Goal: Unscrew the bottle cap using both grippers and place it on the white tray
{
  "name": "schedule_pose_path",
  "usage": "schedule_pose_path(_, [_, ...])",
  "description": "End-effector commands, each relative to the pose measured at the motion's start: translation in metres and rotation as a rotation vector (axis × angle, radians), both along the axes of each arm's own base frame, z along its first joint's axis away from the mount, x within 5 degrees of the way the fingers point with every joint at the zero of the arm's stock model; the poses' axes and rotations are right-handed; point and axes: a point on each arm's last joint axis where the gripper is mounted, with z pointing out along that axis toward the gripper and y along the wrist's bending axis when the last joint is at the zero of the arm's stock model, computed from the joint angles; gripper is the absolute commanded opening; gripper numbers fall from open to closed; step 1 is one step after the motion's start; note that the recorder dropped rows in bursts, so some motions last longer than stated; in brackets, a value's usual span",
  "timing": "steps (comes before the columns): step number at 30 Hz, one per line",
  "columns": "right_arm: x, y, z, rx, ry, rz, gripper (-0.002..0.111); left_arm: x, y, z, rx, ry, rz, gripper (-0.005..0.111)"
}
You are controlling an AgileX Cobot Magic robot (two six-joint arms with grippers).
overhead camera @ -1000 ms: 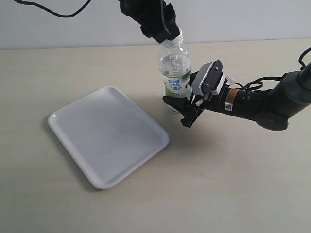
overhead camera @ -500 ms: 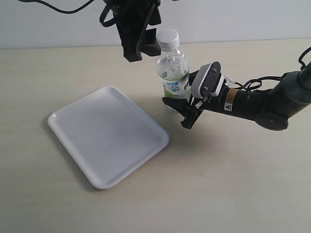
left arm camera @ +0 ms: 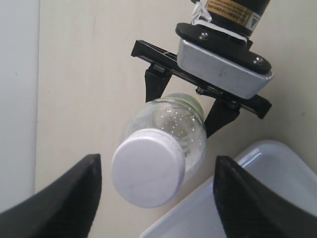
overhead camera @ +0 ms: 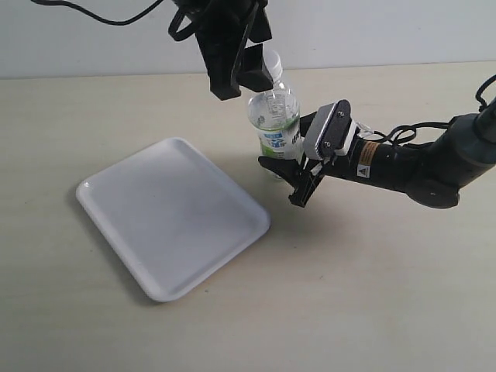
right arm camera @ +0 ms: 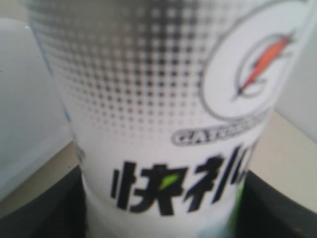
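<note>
The bottle (overhead camera: 277, 118) stands upright on the table just beyond the white tray (overhead camera: 172, 217). Its white cap (overhead camera: 272, 61) sits on the neck. My right gripper (overhead camera: 285, 164) is shut on the bottle's lower labelled part; in the right wrist view the label (right arm camera: 163, 124) fills the space between the dark fingers (right arm camera: 39, 208). My left gripper (overhead camera: 240, 79) hangs open at the bottle's top. In the left wrist view the cap (left arm camera: 147, 167) shows between the spread fingers (left arm camera: 62, 203), touching neither, and the gripper (left arm camera: 156, 201) holds nothing.
The tray's corner (left arm camera: 270, 154) lies close beside the bottle's base. The right arm (overhead camera: 418, 167) stretches in low over the table from the right, its silver-grey plate (left arm camera: 223, 64) facing up. A pale wall (overhead camera: 387, 31) runs along the table's far edge.
The left gripper lifted off the cap to the left, then came back right toward it, open. The cap stayed on the bottle. The right gripper kept its hold.
</note>
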Motion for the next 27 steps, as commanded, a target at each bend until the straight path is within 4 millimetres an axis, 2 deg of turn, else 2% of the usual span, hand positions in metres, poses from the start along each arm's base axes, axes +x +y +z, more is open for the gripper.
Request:
schedule_pose_path(1, [-0.0014,-0.0039,-0.0100,-0.088,0.047,-0.010,0.000,0.0022,-0.0048,-0.0019,-0.030,0.007,0.007,0.063])
schedule_pose_path(6, [-0.0014,-0.0039,-0.0100,-0.088,0.047,-0.010,0.000,0.0054,-0.0083,-0.0098,-0.036,0.022,0.016,0.063])
schedule_pose_path(24, [-0.0002,-0.0053,-0.0103,-0.087,0.053,-0.032,0.000,0.0047,-0.0074,-0.0084,-0.054,0.047,0.043,0.062])
schedule_pose_path(27, [-0.0002,-0.0053,-0.0103,-0.087,0.053,-0.032,0.000,0.0043,-0.0072,-0.0086,-0.051,0.052,0.043,0.056])
